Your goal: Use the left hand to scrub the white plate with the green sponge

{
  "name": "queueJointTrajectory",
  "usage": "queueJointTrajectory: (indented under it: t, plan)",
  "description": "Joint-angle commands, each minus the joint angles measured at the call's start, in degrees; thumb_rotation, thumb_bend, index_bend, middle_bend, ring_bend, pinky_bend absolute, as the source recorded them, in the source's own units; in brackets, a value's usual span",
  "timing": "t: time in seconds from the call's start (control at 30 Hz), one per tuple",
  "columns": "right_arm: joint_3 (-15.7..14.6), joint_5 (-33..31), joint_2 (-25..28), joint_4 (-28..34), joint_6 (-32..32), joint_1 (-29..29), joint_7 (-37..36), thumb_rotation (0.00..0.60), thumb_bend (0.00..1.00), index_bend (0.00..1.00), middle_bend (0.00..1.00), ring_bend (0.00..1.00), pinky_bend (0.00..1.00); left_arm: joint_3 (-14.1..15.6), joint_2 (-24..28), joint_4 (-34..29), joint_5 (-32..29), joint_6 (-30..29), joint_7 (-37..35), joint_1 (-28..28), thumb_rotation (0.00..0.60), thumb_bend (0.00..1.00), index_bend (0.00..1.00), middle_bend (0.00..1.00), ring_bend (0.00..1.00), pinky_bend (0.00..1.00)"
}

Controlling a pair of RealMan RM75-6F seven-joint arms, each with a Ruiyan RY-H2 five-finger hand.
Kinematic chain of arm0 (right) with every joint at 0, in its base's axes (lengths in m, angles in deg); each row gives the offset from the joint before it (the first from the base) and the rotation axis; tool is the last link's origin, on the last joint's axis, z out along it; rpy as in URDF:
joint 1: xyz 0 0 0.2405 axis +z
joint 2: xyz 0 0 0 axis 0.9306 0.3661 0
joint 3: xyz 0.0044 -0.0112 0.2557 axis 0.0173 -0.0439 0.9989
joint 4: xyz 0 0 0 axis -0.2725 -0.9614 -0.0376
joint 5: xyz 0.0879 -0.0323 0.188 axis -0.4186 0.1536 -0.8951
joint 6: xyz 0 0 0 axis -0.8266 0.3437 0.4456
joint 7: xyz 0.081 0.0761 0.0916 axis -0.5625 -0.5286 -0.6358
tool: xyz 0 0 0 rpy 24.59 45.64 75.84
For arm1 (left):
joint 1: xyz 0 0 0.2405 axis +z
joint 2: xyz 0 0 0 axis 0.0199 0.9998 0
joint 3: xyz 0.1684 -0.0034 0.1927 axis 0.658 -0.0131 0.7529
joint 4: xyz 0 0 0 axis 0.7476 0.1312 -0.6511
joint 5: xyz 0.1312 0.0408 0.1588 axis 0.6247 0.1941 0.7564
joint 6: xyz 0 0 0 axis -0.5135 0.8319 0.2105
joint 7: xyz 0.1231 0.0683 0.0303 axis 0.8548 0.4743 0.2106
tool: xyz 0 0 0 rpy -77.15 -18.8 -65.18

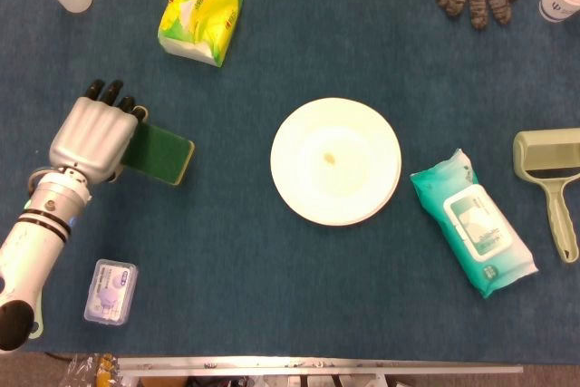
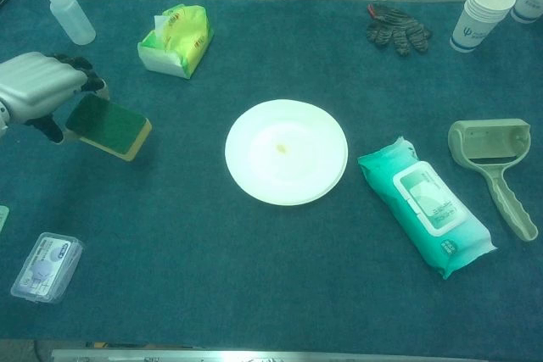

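Sponge in the grip: the left hand has its fingers clamped on one end of the green sponge, which looks tilted and lifted off the bench at the far left. Pickup looks done. Next comes the carry across to the white plate, well apart at centre, then lowering the sponge flat onto it.

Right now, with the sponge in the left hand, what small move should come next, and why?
Probably carry the green sponge rightward toward the white plate. The left hand grips it at one end, tilted, apparently lifted off the table, well left of the plate.
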Motion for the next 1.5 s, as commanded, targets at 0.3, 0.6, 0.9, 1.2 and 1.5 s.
queueJointTrajectory:
  t: [0.3,0.6,0.9,1.2,1.5]
  plan:
    - [0.0,-0.2,-0.6,-1.3,-0.6,0.4,-1.1,0.587,0.32,0.30,0.31,0.21,0.40,-0.5,-4.3,-5.7,-7.8,-4.6,12.7,-5.8,0.599,0.30,0.44,0.27,0.10,0.10]
    - [0.0,0.2,-0.8,-1.4,-1.0,1.0,-1.4,0.587,0.32,0.30,0.32,0.21,0.40,-1.8,-8.3,-7.1,-11.9,-6.6,17.6,-10.4,0.599,0.30,0.45,0.27,0.10,0.10]
    - [-0.2,0.5,-0.9,-1.3,-1.2,1.3,-1.5,0.586,0.32,0.30,0.32,0.21,0.40,-2.8,-10.5,-7.9,-15.3,-8.2,20.1,-14.3,0.595,0.30,0.46,0.27,0.10,0.10]
    - [-0.4,0.4,-0.6,-1.5,-1.2,1.2,-1.9,0.587,0.32,0.30,0.31,0.21,0.40,-3.3,-13.9,-6.3,-18.7,-8.4,21.0,-17.7,0.594,0.30,0.46,0.27,0.10,0.10]
    - [-0.4,0.2,-0.4,-1.9,-1.1,1.1,-2.4,0.588,0.32,0.30,0.31,0.21,0.40,-2.8,-16.7,-5.5,-21.2,-9.0,22.4,-20.5,0.575,0.30,0.46,0.27,0.10,0.10]
